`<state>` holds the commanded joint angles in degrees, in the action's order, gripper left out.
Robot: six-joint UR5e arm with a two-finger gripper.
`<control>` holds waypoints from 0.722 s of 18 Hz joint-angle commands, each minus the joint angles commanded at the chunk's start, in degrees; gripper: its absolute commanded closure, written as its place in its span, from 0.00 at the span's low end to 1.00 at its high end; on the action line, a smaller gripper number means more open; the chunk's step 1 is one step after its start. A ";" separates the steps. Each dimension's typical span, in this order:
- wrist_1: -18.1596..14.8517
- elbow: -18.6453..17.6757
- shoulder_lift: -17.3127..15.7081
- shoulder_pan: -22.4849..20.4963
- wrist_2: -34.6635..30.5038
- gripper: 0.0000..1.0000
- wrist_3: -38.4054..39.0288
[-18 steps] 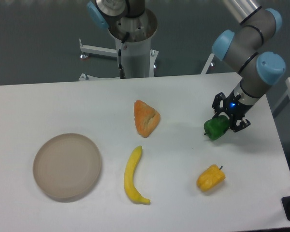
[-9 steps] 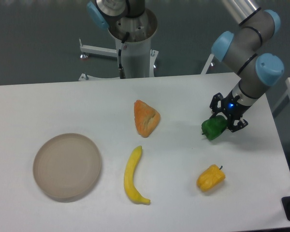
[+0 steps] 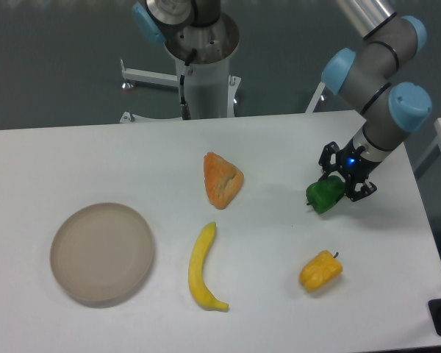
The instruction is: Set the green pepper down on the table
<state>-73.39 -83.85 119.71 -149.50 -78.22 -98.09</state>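
The green pepper (image 3: 324,195) is held at the right side of the white table (image 3: 279,294), low over the surface; I cannot tell whether it touches it. My gripper (image 3: 343,182) comes down from the upper right and its black fingers are shut on the pepper's right side. A blue light shows on the gripper body.
A yellow pepper (image 3: 320,270) lies in front of the green one. An orange piece of food (image 3: 222,179) sits at the table's middle, a banana (image 3: 202,268) in front of it, and a round beige plate (image 3: 102,252) at the left. The robot base (image 3: 203,59) stands behind the table.
My gripper and the green pepper moved slightly left and up between one second and half a second ago, and have stayed still since.
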 joint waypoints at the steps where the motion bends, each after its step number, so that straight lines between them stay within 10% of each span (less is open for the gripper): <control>1: 0.00 -0.09 0.00 0.09 0.00 0.68 0.00; 6: 0.00 0.35 0.26 0.17 -0.44 0.56 0.00; 13: 0.00 1.32 0.44 0.26 -1.05 0.09 0.09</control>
<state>-73.39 -82.53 120.15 -149.24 -79.28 -98.00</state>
